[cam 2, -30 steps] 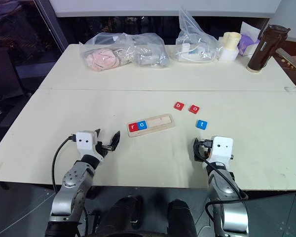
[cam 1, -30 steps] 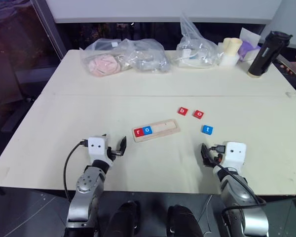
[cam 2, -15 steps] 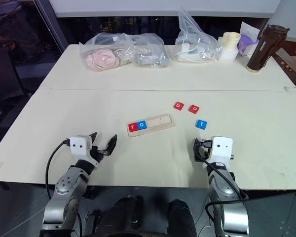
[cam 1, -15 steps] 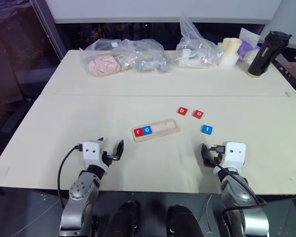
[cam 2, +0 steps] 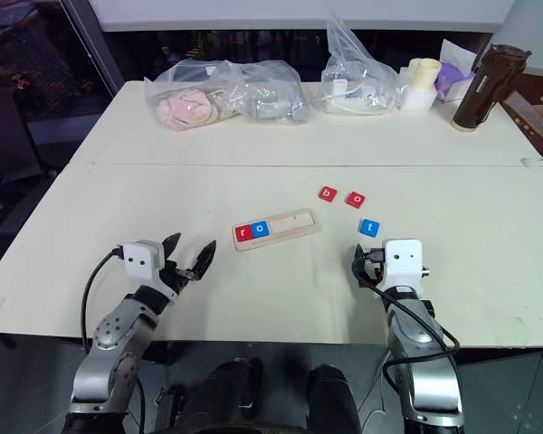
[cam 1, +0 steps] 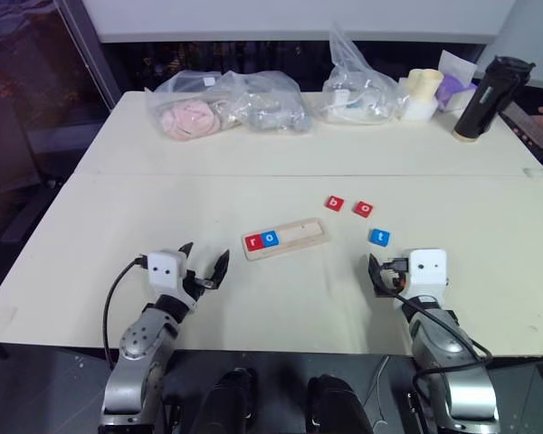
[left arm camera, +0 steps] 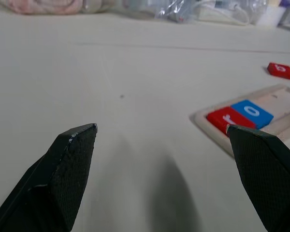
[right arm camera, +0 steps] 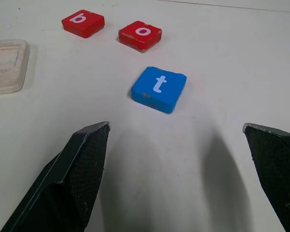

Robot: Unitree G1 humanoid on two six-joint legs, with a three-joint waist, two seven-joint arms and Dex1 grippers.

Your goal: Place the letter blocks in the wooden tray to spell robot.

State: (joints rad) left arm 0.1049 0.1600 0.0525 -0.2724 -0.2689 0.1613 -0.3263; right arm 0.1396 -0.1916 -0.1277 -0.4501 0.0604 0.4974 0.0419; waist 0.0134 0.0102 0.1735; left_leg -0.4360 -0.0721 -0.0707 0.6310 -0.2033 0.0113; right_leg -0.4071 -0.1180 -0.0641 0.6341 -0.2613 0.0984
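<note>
Wooden tray sits mid-table, red r & blue o in its left end, rest bare. Red b, red o, blue t lie loose to its right. Left gripper near the front edge, fingers wide, empty. Left wrist view: tray ahead, fingers apart. Right wrist view: right gripper spread wide, holding nothing, blue t just ahead, b & o beyond.

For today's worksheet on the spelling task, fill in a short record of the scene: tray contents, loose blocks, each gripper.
wooden tray: holds red r block, blue o block
loose on table: red b block, red o block, blue t block
left gripper: open, empty
right gripper: open, empty, facing the t block
</note>
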